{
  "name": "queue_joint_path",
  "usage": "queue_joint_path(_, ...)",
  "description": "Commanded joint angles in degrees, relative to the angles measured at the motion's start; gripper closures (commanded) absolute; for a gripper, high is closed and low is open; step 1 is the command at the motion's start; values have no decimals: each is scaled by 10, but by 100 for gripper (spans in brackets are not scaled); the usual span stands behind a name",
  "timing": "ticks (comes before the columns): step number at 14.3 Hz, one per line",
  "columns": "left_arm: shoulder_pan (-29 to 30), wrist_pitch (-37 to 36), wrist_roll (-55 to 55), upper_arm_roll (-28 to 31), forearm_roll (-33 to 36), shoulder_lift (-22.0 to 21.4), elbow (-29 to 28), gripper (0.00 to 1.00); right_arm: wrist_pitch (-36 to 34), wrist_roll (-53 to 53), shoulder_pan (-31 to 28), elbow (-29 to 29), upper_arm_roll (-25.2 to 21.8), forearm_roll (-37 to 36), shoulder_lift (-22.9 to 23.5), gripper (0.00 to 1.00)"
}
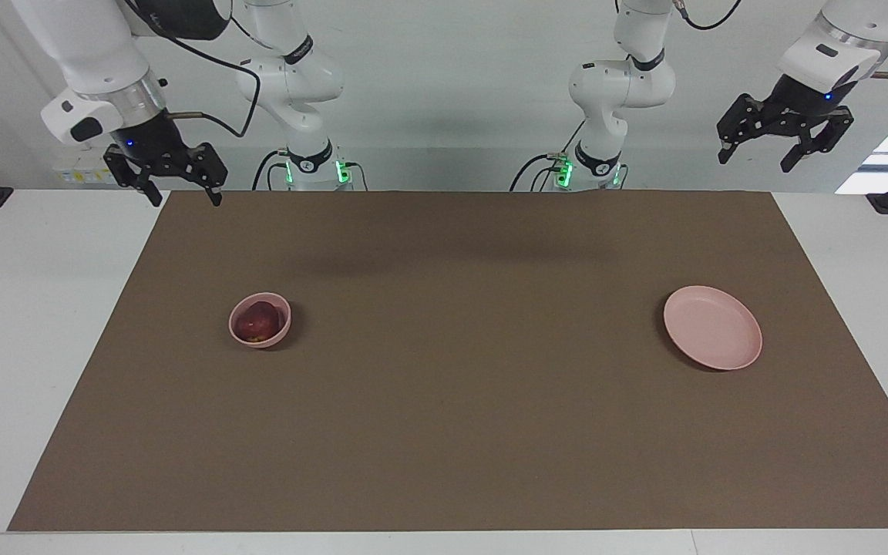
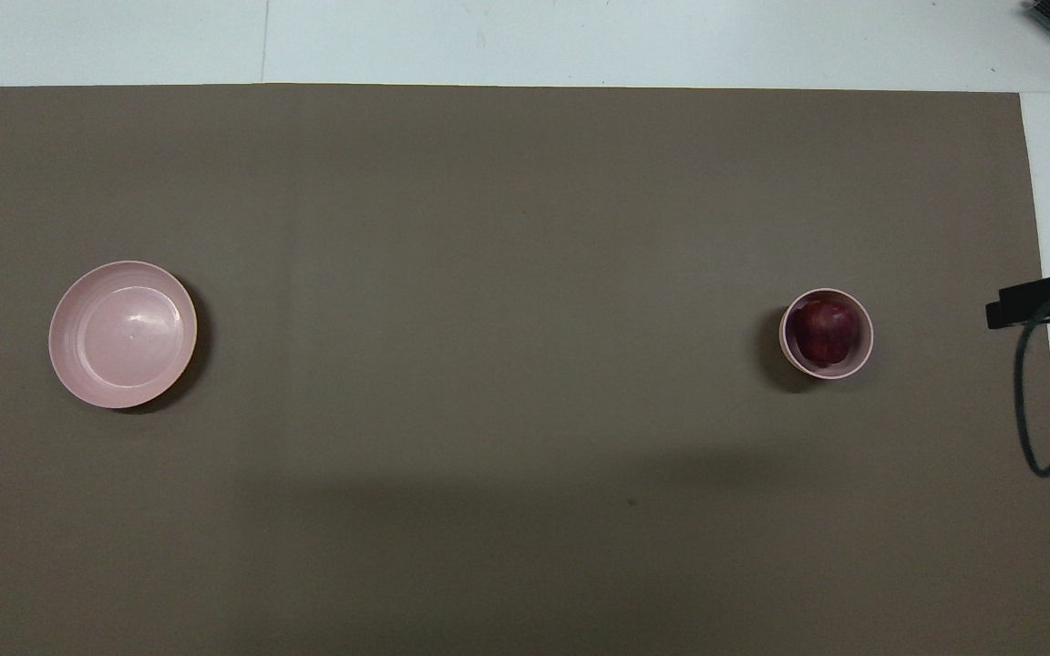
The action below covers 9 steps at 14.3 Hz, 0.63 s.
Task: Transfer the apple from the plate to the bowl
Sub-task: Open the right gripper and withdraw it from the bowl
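The apple (image 1: 257, 321) is sitting in the bowl (image 1: 280, 333) toward my right arm's tabletop edge, the plate (image 1: 712, 327) bare. Both my jaws are hanging apart, empty; reaching again risks tipping the bowl.

One apple (image 1: 258, 321), dark red and glossy, sits inside the one small deep pink bowl (image 1: 280, 332), toward the right arm's end of the table. One flat pink plate (image 1: 712, 327) lies toward the left arm's end, with nothing on it. One brown mat (image 1: 459, 432) covers most of the one white table (image 1: 20, 347), leaving white margins along its edges. Two robot arms stand at the table's edge, each with one two-finger gripper: the left gripper (image 1: 785, 149) raised near the middle of one short side of the mat, the right gripper (image 1: 174, 182) raised near the middle of the opposite short side. That makes two grippers, two pink dishes and a single fruit.
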Motion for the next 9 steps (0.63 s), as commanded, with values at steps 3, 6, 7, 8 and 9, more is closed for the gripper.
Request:
queue_joint_path(3,-3,-11,2,4,6,-3,7,0,-47,5,-5,45,5,-18,-10,0)
queue_joint_path(6,-3,-11,2,4,6,-3,7,0,-50,-4,-12,26,1,-19,-23,0)
queue_joint_path(7,-3,-11,2,4,6,-3,7,0,-50,-4,-11,22,1,-19,-24,0)
queue_joint_path(8,-3,-11,2,4,6,-3,7,0,-50,-5,-12,20,1,-19,-26,0)
queue_joint_path(9,-3,-11,2,4,6,-3,7,0,-50,-5,-12,16,1,-19,-29,0)
